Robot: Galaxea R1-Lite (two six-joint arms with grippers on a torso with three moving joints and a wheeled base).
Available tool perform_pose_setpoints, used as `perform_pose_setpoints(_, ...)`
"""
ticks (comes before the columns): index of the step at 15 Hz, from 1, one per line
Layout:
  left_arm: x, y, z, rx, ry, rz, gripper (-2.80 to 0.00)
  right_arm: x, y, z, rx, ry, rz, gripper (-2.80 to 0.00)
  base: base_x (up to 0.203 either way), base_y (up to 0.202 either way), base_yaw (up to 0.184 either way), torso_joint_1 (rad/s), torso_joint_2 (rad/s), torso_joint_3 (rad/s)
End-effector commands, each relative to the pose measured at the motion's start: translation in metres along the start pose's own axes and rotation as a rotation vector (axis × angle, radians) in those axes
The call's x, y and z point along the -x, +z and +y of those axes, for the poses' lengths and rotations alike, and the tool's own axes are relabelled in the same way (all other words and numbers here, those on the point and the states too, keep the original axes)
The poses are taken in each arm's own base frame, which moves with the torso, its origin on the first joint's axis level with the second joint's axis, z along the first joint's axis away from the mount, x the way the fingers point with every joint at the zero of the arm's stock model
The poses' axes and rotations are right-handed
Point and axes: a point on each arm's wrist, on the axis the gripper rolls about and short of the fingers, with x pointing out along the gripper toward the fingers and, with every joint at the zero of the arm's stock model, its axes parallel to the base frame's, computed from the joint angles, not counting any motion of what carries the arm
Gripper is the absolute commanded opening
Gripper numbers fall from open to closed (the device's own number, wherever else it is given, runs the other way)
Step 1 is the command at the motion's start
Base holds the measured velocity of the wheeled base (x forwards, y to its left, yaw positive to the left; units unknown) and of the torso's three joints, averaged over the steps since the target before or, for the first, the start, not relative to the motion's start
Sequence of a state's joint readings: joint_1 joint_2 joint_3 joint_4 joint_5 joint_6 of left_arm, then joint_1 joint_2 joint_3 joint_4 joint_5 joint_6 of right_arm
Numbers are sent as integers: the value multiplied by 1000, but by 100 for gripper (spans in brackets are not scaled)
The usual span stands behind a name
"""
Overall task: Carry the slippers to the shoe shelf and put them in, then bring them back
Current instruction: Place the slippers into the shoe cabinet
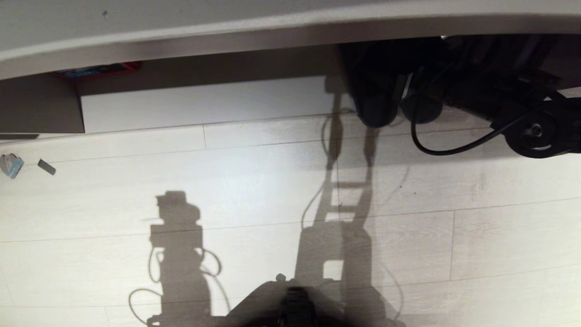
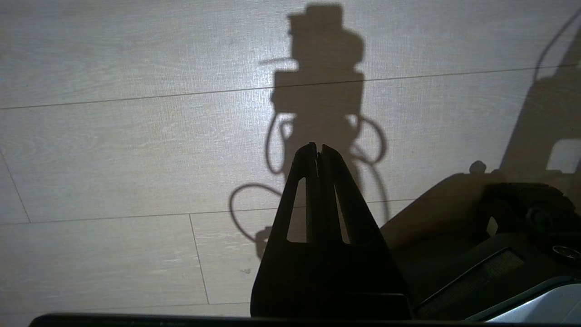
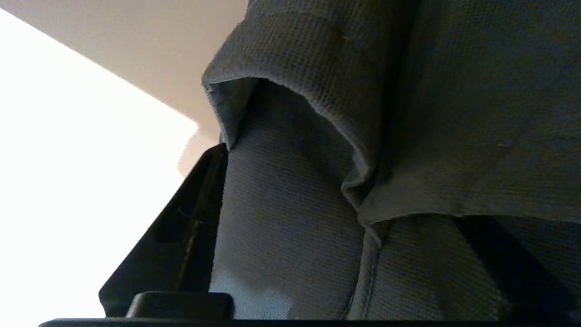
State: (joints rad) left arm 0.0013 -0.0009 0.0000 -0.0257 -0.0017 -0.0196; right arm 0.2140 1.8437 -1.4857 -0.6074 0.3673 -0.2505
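Note:
The slippers (image 1: 376,111) are dark grey fabric and lie side by side at the right of the shoe shelf (image 1: 204,104), heels poking past its pale bottom board onto the floor. My right arm (image 1: 535,131) reaches to them from the right, and its gripper is lost in the dark there. In the right wrist view the slippers (image 3: 290,218) fill the middle and right of the frame. The right gripper (image 3: 340,181) stands open around them, one black finger (image 3: 181,236) alongside the fabric. My left gripper (image 2: 317,147) hangs shut over bare floor, holding nothing.
A pale counter (image 1: 227,27) overhangs the shelf. A flat red and blue box (image 1: 97,71) lies in the shelf at the left, near a divider (image 1: 41,109). Small scraps (image 1: 11,164) lie on the wood floor. A black cable (image 1: 454,145) loops below the right arm.

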Motion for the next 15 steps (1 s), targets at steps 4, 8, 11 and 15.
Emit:
perform_pose_setpoints(4, -1, -2, 0, 0, 1, 9, -280, 12, 7, 3, 18, -27, 6, 0, 0, 0, 0, 0, 0, 0)
perform_pose_setpoints(8, -1, -2, 0, -1, 1, 10, -280, 15, 7, 4, 15, -29, 14, 0, 0, 0, 0, 0, 0, 0)
perform_pose_setpoints(11, -1, -2, 0, -1, 1, 10, -280, 15, 10, 5, 22, -80, 17, 0, 0, 0, 0, 0, 0, 0)
perform_pose_setpoints(15, -1, -2, 0, -1, 1, 10, -280, 10, 12, 13, 59, -158, 39, 0, 0, 0, 0, 0, 0, 0)
